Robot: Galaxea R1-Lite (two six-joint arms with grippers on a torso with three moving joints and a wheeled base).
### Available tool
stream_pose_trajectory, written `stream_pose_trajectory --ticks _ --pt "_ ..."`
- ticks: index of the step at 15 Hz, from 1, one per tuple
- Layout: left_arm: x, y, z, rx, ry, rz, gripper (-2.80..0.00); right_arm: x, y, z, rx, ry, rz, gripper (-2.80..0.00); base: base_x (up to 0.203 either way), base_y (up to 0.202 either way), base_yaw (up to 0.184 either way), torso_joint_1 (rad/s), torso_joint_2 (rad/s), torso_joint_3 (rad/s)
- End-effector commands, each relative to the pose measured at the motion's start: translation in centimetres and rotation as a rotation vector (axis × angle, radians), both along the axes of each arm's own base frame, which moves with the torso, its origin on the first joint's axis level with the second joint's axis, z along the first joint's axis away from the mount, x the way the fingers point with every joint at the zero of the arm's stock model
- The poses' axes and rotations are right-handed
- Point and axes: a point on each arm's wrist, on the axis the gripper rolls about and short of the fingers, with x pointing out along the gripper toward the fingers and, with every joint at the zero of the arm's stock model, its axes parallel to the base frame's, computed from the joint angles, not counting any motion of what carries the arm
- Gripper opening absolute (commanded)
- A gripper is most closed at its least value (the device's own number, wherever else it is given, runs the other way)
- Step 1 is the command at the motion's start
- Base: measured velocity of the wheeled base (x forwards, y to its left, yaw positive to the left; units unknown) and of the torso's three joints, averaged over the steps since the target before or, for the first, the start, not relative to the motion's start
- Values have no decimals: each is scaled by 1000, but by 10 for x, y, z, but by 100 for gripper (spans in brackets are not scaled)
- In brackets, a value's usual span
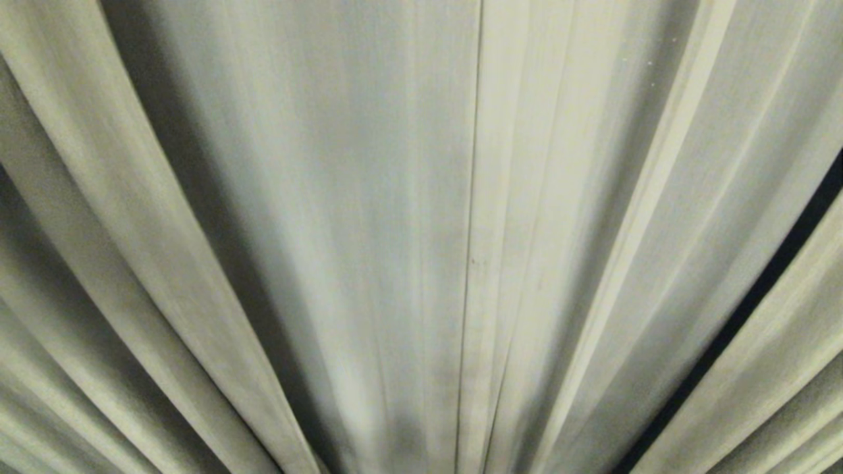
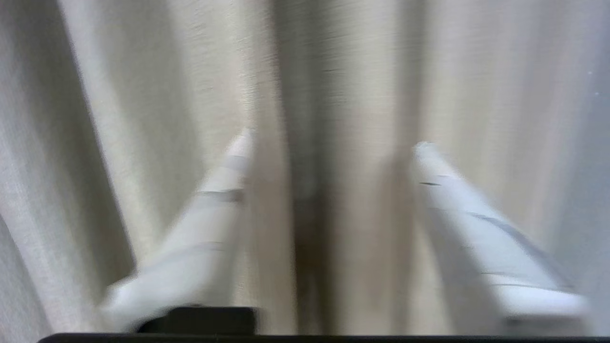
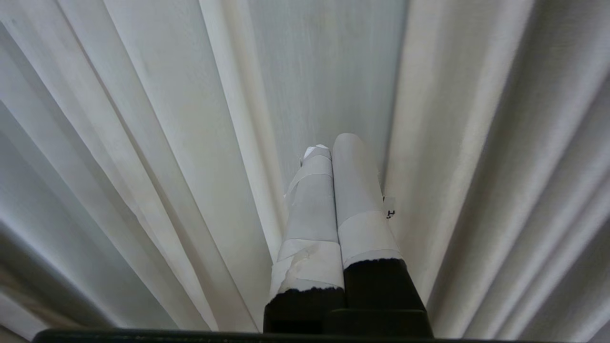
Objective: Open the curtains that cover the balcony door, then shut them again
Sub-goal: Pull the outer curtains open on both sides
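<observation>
Dim, soft light on the curtains (image 1: 369, 197), deep shadowed folds; left wrist view motion-blurred.

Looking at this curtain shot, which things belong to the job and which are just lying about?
Job:
- curtains
- left gripper, open around a pleat
- right gripper, shut, parked by the fabric

Lying about:
- nothing else visible; a dark gap shows between folds

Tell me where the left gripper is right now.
It is out of the head view; the left wrist view shows the left gripper right up against the curtains, fingers spread either side of a vertical pleat, not yet closed on it.
</observation>
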Motion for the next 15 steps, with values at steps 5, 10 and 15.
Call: stream_pose_trajectory --ticks 5,10,15 --pt "-25 -19 -7 21 -23 -12 -280 0 0 0 0 -1 -1 -280 0 0 0 0 0 0" --pt "-20 -36 -39 -19 75 -140 -280 0 0 0 0 -1 1 -280 0 0 0 0 0 0" --pt "-9 -43 -89 -37 254 -252 -280 0 0 0 0 -1 -1 -280 0 0 0 0 0 0"
